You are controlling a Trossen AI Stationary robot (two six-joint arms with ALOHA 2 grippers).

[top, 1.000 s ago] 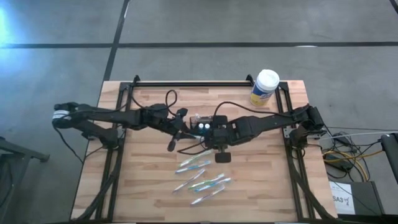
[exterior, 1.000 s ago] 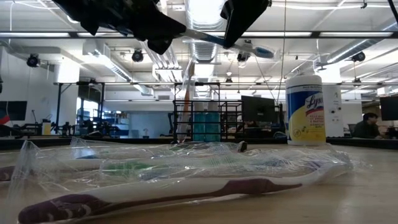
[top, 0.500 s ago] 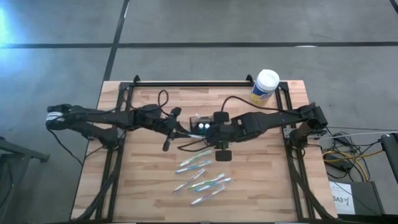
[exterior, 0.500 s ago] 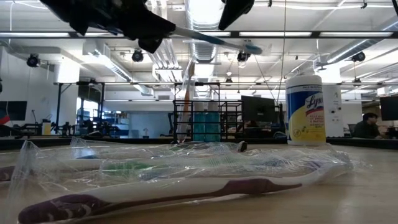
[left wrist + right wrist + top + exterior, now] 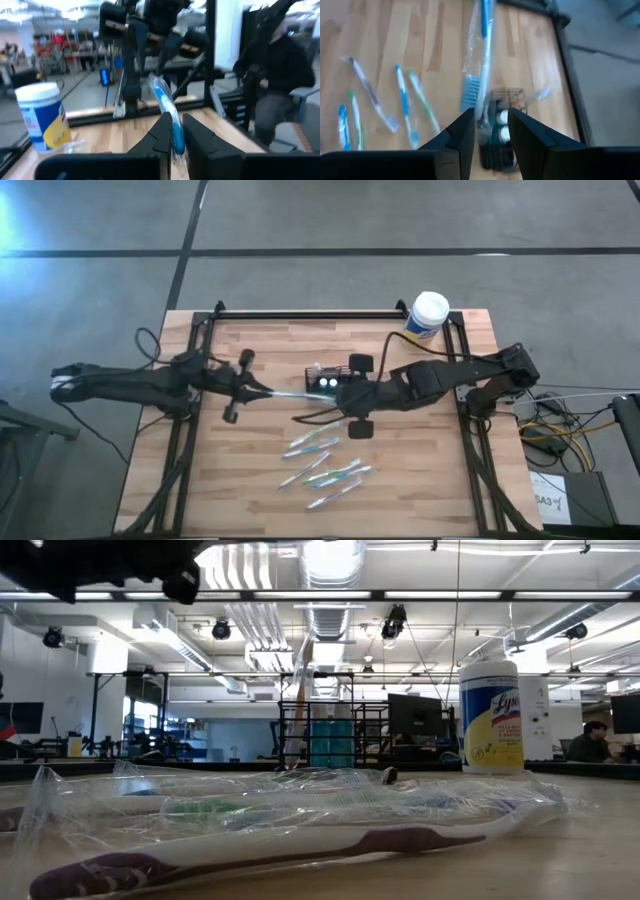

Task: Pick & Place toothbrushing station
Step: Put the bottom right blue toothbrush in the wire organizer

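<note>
Gripping blue toothbrush [image 5: 166, 102], left hand [image 5: 172, 134], beside caddy [image 5: 322, 379]

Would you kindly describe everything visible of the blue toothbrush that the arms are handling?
The blue toothbrush, in clear wrapping, is pinched between the fingers of the left end effector. From above, it stretches level over the table towards the right end effector, which is open around its bristled head, above the black caddy.

Left pincer [image 5: 262, 391] clamped (right pincer [image 5: 322, 394] apart)
</note>
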